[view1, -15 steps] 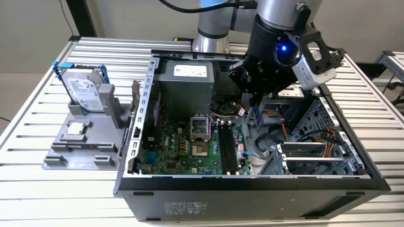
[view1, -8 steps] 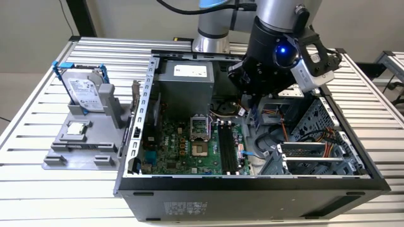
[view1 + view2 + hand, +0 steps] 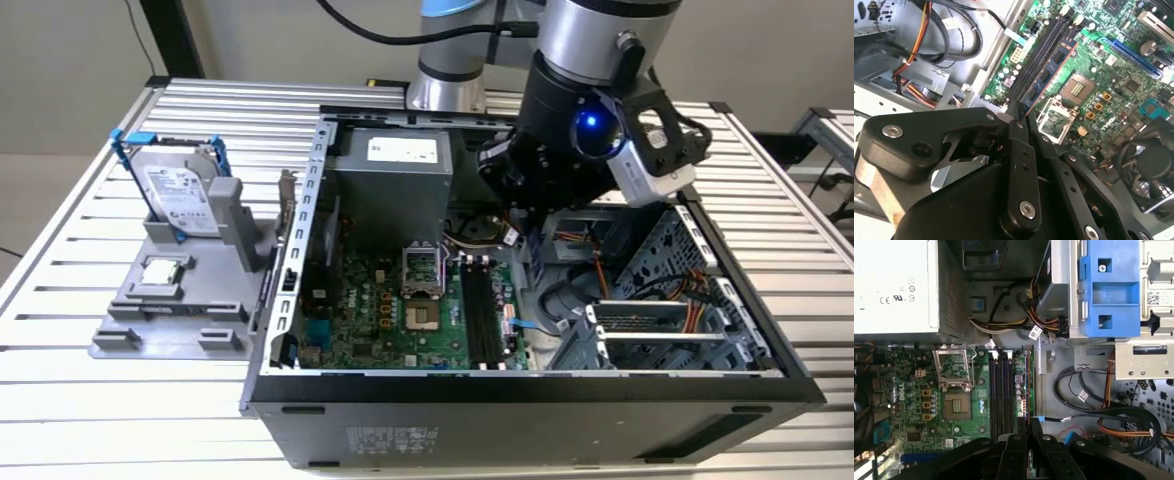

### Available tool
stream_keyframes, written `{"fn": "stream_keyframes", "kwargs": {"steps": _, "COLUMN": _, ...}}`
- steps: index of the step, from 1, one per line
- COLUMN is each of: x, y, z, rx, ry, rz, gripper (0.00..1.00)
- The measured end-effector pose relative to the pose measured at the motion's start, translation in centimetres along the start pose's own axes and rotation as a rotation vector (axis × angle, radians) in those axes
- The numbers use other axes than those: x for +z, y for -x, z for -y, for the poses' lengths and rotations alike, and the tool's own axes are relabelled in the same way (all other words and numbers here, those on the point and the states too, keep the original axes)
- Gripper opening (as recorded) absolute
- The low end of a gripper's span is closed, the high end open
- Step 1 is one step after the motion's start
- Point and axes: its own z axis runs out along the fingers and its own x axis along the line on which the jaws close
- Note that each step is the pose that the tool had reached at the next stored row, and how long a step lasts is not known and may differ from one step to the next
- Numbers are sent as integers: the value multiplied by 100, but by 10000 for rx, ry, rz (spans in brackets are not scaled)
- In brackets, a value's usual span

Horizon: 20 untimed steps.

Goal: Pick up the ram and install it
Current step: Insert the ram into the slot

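Note:
The ram point(image 3: 1051, 75) is a narrow blue-green stick with dark chips. It is held by one end in my gripper point(image 3: 1021, 112), which is shut on it. The stick hangs above the black memory slots point(image 3: 1041, 55) of the motherboard and runs along them. In the first wrist view the ram point(image 3: 1029, 390) shows edge-on, beside the slots point(image 3: 1000, 390), with the gripper point(image 3: 1029, 422) closed around its near end. In the exterior view my wrist point(image 3: 587, 130) reaches down into the open computer case, over the far end of the slots point(image 3: 483, 310).
The processor socket point(image 3: 956, 405) lies beside the slots, and the grey power supply point(image 3: 394, 180) stands behind it. A blue drive cage point(image 3: 1109, 290) and loose cables point(image 3: 1104, 415) crowd the other side. Outside the case, a grey stand holds a hard drive point(image 3: 180, 190) and a square chip point(image 3: 160, 270).

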Motion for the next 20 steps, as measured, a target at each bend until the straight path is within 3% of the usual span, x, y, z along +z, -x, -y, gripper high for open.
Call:
{"fn": "stream_keyframes", "kwargs": {"steps": 7, "x": 126, "y": -19, "z": 4, "rx": 56, "ry": -4, "rz": -15, "gripper": 0}}
{"fn": "stream_keyframes", "kwargs": {"steps": 13, "x": 231, "y": -48, "z": 8, "rx": 516, "ry": -56, "rz": 1, "gripper": 0}}
{"fn": "stream_keyframes", "kwargs": {"steps": 20, "x": 358, "y": -56, "z": 6, "rx": 547, "ry": -60, "rz": 3, "gripper": 0}}
